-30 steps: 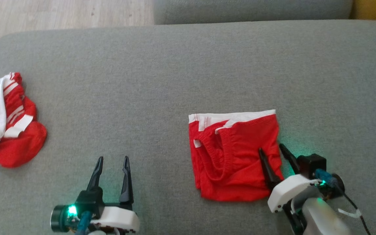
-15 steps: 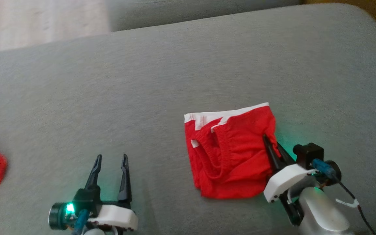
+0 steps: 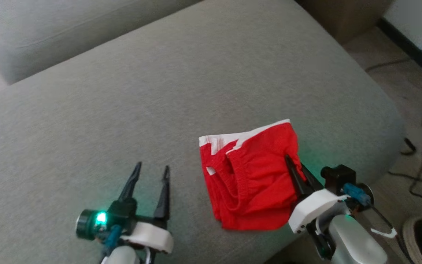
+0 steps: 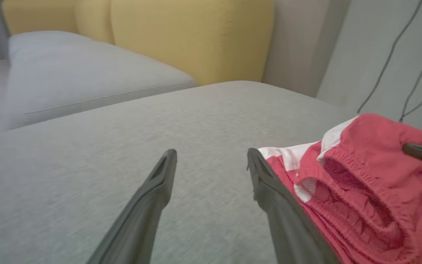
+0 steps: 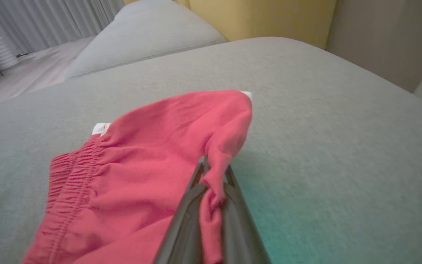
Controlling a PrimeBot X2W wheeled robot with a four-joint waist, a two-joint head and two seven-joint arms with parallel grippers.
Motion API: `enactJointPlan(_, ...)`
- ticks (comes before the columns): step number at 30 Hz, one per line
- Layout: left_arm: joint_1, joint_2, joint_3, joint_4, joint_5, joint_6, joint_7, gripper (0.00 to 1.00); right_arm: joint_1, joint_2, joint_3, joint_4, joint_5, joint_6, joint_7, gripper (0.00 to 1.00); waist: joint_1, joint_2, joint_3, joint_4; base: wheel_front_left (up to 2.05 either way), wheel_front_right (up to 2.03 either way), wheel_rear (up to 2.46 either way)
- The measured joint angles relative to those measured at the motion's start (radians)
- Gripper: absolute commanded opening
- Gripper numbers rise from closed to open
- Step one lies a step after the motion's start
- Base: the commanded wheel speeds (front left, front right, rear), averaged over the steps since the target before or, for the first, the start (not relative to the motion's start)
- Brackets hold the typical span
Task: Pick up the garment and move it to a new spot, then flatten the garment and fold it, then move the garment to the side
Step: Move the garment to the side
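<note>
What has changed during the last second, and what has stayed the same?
The right gripper, open astride the right edge of the red shorts a second ago, has shut its jaws on that edge. The head view swung to the right, so the whole picture shifted. The shorts stay folded on the grey cushion; the left gripper stays open and empty.

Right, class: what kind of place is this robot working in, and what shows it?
Probably a living room at home: a wide grey fabric sofa cushion, a yellow upholstered backrest behind it, and pale pleated curtains by a wooden floor.
</note>
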Motion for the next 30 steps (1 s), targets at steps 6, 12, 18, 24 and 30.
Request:
enactJointPlan(6,-0.033,-0.001,-0.028,0.015,0.018,-0.007,0.0,1.0,0.008,0.0,-0.006,-0.015,-0.018,0.0,0.0,0.0,0.0001,0.0,0.036,-0.023,0.0,0.0,0.0)
enactJointPlan(12,-0.033,0.0,-0.028,0.024,0.033,-0.006,0.0,1.0,-0.057,-0.015,-0.019,0.004,-0.104,0.0,0.0,0.0,0.0001,0.0,0.066,0.014,0.0,0.0,0.0)
enactJointPlan(18,-0.039,0.0,-0.022,0.027,0.058,-0.008,0.0,1.0,-0.227,-0.114,-0.067,0.038,-0.161,0.0,0.002,0.0,0.0001,0.0,0.109,0.066,0.0,0.0,0.0)
enactJointPlan(24,-0.089,0.001,-0.019,0.023,0.08,-0.016,0.0,1.0,-0.411,-0.239,-0.13,0.166,-0.231,0.0,0.002,0.0,0.0002,0.0,0.174,0.133,0.0,0.0,0.0)
enactJointPlan(30,-0.139,-0.004,-0.026,0.004,0.096,-0.021,0.0,1.0,-0.528,-0.338,-0.239,0.339,-0.305,0.0,0.002,0.0,0.0002,0.0,0.235,0.2,0.0,0.0,0.0)
